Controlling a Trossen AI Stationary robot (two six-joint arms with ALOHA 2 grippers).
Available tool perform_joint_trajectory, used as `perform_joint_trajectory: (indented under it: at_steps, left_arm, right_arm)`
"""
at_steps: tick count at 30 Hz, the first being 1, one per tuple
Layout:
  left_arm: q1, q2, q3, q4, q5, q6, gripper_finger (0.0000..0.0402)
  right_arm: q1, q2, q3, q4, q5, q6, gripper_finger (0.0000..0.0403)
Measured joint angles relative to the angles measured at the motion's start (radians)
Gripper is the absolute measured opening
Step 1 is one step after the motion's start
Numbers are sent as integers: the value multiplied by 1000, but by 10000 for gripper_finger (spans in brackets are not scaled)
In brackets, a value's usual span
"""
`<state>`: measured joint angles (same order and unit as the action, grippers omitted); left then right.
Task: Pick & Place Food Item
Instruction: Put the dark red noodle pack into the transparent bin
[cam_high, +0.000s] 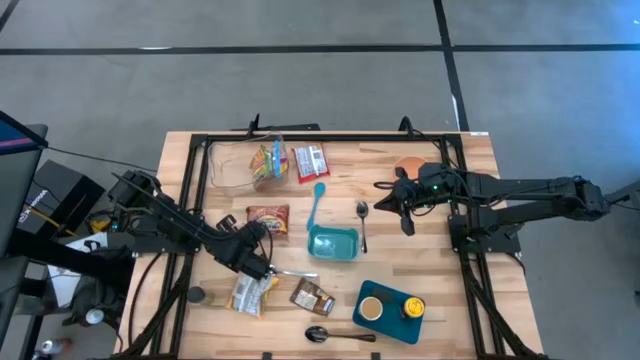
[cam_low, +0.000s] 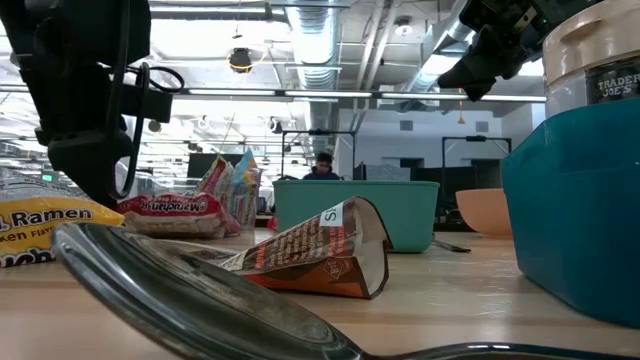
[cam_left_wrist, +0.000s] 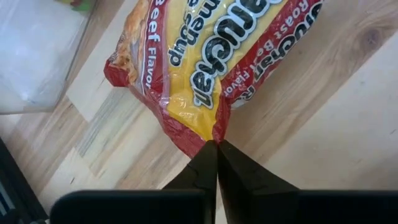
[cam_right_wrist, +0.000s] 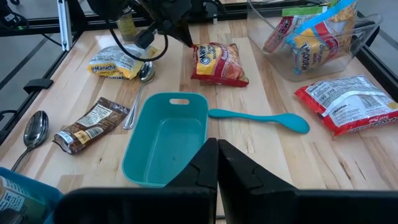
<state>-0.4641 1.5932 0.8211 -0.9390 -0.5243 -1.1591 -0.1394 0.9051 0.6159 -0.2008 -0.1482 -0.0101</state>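
Observation:
A red and yellow ramen packet (cam_high: 268, 217) lies on the wooden table left of centre; it also shows in the left wrist view (cam_left_wrist: 211, 56) and the right wrist view (cam_right_wrist: 219, 65). My left gripper (cam_high: 262, 233) is at the packet's near end, shut on its edge. My right gripper (cam_high: 384, 203) hangs shut and empty above the table at the right, near a metal spoon (cam_high: 362, 222). A teal tub (cam_high: 333, 242) stands at the centre. My left gripper pinches the packet's sealed end edge (cam_left_wrist: 208, 138) between its two fingertips (cam_left_wrist: 202, 163). The fingers slant down at it from the table's near left side. The rest of the packet lies flat on the table.
A clear container (cam_high: 250, 160) with snack packets stands at the far left, with a red-white packet (cam_high: 311, 162) and a teal spoon (cam_high: 318, 200) beside it. Near the front lie a yellow ramen packet (cam_high: 250, 293), a brown packet (cam_high: 312, 297), a spoon (cam_high: 320, 334) and a blue tray (cam_high: 388, 310).

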Motion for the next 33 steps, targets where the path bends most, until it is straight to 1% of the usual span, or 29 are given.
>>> perform_joint_trajectory:
  at_steps: [17, 21, 24, 33]
  left_arm:
    - [0, -14, 0, 15, 0, 0, 0]
    - [0, -60, 0, 45, -4, -1, 0]
    - [0, -111, 0, 68, -31, -1, 0]
    - [-1, -289, 1, 104, -160, -1, 0]
  right_arm:
    - [0, 0, 0, 0, 0, 1, 0]
    - [0, 0, 0, 0, 0, 1, 0]
    - [0, 0, 0, 0, 0, 1, 0]
    - [0, 0, 0, 0, 0, 2, 0]
